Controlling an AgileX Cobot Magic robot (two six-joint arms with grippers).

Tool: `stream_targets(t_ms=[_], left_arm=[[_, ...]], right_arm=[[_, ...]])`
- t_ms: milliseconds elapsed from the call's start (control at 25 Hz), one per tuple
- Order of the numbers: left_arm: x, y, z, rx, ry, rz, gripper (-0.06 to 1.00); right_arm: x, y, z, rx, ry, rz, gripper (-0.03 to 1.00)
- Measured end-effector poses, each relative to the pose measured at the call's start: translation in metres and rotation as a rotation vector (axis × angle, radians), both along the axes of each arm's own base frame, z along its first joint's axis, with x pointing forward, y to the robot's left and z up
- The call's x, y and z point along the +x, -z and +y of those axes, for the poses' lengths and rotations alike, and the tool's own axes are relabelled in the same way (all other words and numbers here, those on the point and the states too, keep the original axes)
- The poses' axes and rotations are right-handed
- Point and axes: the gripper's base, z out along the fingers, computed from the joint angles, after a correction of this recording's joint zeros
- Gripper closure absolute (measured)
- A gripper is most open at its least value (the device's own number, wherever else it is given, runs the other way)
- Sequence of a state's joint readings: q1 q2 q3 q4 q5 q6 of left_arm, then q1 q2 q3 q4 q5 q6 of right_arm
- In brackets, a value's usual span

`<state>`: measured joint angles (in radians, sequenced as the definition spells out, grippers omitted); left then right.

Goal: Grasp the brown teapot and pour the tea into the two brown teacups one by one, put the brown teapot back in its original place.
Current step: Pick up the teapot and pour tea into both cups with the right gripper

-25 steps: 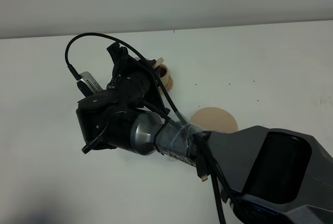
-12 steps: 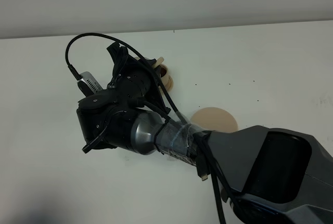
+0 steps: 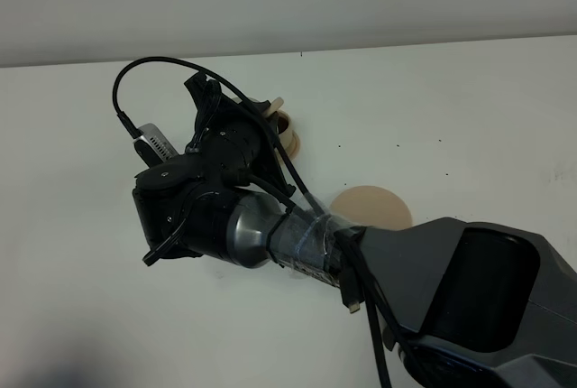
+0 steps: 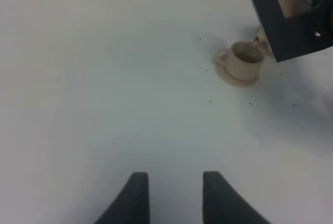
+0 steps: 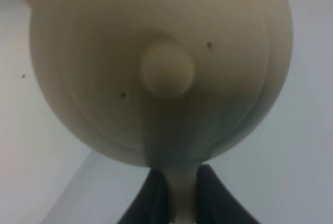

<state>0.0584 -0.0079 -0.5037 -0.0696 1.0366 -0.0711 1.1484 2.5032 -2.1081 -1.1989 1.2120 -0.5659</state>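
Observation:
The brown teapot [image 5: 161,67] fills the right wrist view, lid knob facing the camera. My right gripper [image 5: 179,195] is shut on its loop handle. In the left wrist view the teapot [image 4: 294,0] hangs tilted behind the right gripper [image 4: 291,26], its spout just above one brown teacup [image 4: 244,57] that stands on a small saucer. From above, that teacup [image 3: 287,126] shows dark tea; my right arm [image 3: 243,226] hides most of the teapot. The other teacup is hidden. The original place, a flat tan saucer [image 3: 371,206], lies bare. My left gripper [image 4: 174,198] stands open over bare table.
The white table [image 3: 469,108] runs back to a grey wall. My right arm's dark bulk crosses from the lower right toward the centre left, with a looping black cable [image 3: 135,77] above the wrist.

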Motion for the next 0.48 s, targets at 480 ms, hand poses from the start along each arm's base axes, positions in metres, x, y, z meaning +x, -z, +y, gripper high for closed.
stream_targets(t_ms=[480], left_arm=[[0.0000, 0.0000, 0.0000, 0.000, 0.000, 0.000, 0.67]], right_arm=[[0.0003, -0.0005, 0.0002, -0.002, -0.003, -0.006, 0.86]])
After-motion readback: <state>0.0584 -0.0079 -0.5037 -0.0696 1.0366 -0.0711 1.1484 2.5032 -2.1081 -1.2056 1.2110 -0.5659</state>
